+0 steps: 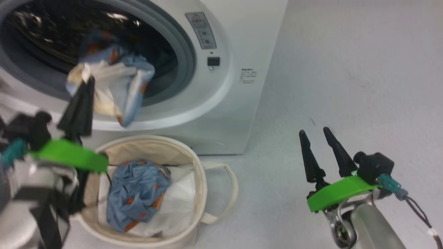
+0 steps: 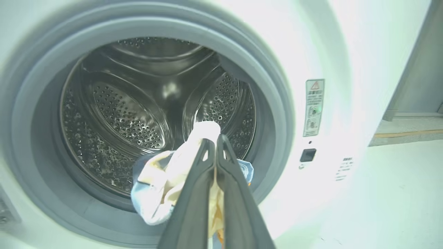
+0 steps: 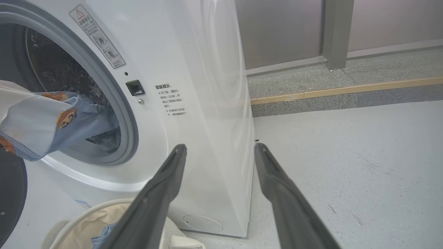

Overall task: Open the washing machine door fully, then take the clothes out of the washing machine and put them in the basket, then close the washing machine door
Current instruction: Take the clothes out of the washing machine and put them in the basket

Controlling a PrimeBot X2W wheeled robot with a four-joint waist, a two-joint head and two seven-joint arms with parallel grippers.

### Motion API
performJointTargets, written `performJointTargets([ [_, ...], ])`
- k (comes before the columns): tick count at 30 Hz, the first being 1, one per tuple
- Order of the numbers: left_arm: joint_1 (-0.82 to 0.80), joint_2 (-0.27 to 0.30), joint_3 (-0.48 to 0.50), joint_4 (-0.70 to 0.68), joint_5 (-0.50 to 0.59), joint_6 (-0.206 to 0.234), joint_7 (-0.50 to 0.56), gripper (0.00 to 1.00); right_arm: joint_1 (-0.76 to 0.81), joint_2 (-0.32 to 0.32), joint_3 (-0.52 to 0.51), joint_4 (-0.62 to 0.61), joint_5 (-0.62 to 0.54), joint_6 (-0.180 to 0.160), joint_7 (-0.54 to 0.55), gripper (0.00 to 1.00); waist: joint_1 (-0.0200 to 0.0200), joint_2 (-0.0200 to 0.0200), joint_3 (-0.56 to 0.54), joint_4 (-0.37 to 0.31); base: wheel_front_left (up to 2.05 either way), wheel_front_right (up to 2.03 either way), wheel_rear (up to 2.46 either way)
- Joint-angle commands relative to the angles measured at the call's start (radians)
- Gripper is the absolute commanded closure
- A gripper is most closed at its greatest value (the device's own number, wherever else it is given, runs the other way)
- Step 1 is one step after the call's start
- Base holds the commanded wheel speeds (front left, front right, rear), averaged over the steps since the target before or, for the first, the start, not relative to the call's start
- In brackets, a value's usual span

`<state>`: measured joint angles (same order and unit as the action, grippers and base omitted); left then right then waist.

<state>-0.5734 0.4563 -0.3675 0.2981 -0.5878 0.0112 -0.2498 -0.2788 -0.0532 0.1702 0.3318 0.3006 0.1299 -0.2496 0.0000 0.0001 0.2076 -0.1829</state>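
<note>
The white washing machine point(image 1: 238, 41) stands with its round opening uncovered, and the steel drum point(image 2: 131, 114) looks bare inside. My left gripper point(image 1: 88, 81) is shut on a light-blue and cream garment point(image 1: 117, 83) that hangs in front of the grey rubber ring, above the basket. In the left wrist view the fingers point(image 2: 215, 139) pinch its cream part point(image 2: 155, 186). The cream basket point(image 1: 197, 166) sits on the floor below and holds another blue garment point(image 1: 136, 193). My right gripper point(image 1: 316, 133) is open above the floor to the right. The door is out of view, apart from perhaps a dark curved edge point(image 3: 10, 193).
Grey floor point(image 1: 346, 69) stretches to the machine's right. In the right wrist view, the open right gripper point(image 3: 221, 148) faces the machine's front corner point(image 3: 207, 121), with the basket rim point(image 3: 86, 211) below. A grey wall and raised ledge point(image 3: 346, 90) lie behind.
</note>
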Motion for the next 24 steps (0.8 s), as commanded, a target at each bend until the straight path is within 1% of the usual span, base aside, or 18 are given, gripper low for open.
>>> performJointTargets([
  [1,0.013,0.043,0.064,-0.077,0.013,0.014,-0.012,1.00,0.003,0.003,0.022,-0.023,-0.004,0.001,-0.012,0.00,0.0000,-0.0001,-0.039,0.026,0.00,0.00,0.00],
  [7,0.235,0.045,0.119,-0.325,0.040,0.074,-0.012,1.00,0.023,0.003,0.028,-0.004,-0.009,0.001,-0.012,0.00,0.0000,-0.0001,-0.092,0.057,0.00,0.00,0.00],
  [8,0.235,0.045,0.119,-0.325,0.040,0.074,-0.012,1.00,0.023,0.003,0.028,-0.004,-0.009,0.001,-0.012,0.00,0.0000,-0.0001,-0.092,0.057,0.00,0.00,0.00],
  [12,0.339,0.049,0.126,-0.453,0.027,0.103,-0.003,1.00,0.028,0.003,0.033,0.000,-0.009,0.001,-0.012,0.00,0.0000,-0.0001,-0.106,0.073,0.00,0.00,0.00],
  [15,0.391,0.059,0.127,-0.506,0.025,0.123,0.016,1.00,0.028,0.003,0.036,0.002,-0.008,0.001,-0.012,0.00,0.0000,-0.0001,-0.110,0.078,0.00,0.00,0.00],
  [19,0.433,0.055,0.120,-0.502,0.003,0.128,0.036,1.00,0.022,0.003,0.042,0.002,-0.005,0.001,-0.012,0.00,0.0000,-0.0001,-0.106,0.074,0.00,0.00,0.00],
  [21,0.441,0.047,0.105,-0.469,-0.010,0.118,0.045,1.00,0.018,0.003,0.045,0.001,-0.004,0.001,-0.012,0.00,0.0000,-0.0001,-0.100,0.068,0.00,0.00,0.00],
  [24,0.436,0.030,0.073,-0.379,-0.016,0.096,0.050,1.00,0.012,0.003,0.043,0.000,-0.007,0.001,-0.012,0.00,0.0000,-0.0001,-0.090,0.057,0.00,0.00,0.00],
])
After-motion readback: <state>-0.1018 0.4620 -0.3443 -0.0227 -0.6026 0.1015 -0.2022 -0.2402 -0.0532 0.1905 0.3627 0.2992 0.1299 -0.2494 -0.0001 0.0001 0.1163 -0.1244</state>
